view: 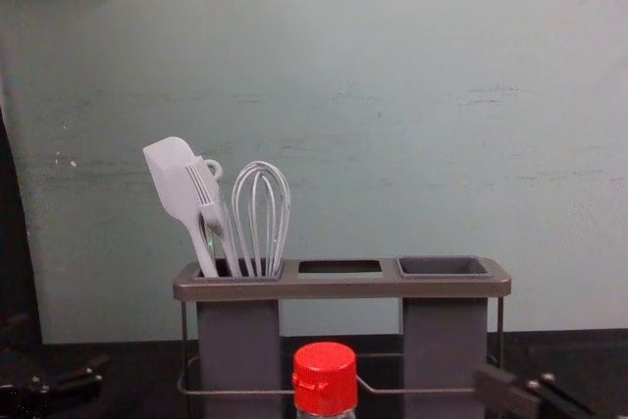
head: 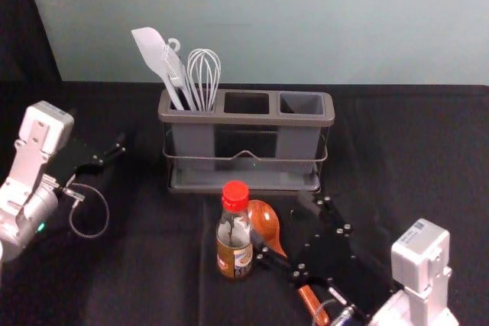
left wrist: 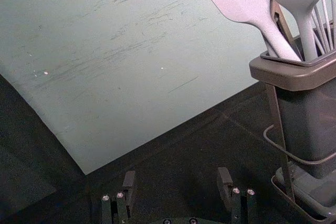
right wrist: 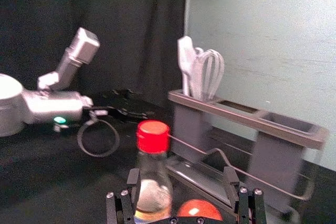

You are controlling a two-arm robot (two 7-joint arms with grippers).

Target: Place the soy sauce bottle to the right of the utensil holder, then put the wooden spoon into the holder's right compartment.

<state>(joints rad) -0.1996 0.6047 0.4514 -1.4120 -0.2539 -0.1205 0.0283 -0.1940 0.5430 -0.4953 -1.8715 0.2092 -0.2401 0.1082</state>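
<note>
The soy sauce bottle [head: 234,238] stands upright just ahead of the right gripper [head: 283,224], off-centre towards its nearer finger. If that finger advances on its present line, it could catch the glass and tip the bottle. The wooden spoon [head: 266,224] is the second hazard: its bowl lies low before the opening and its handle runs beneath the gripper, so a low close or sideways sweep could drag it along. Past the farther finger is the utensil holder [head: 248,119], whose wire rail [head: 206,158] might snag a fingertip during the move to its right side.

The right gripper reaches inward from the robot's right, low and roughly level, fingers spread wide with nothing held. The left gripper [left wrist: 177,178] is parked left of the holder, fingers apart and empty.
</note>
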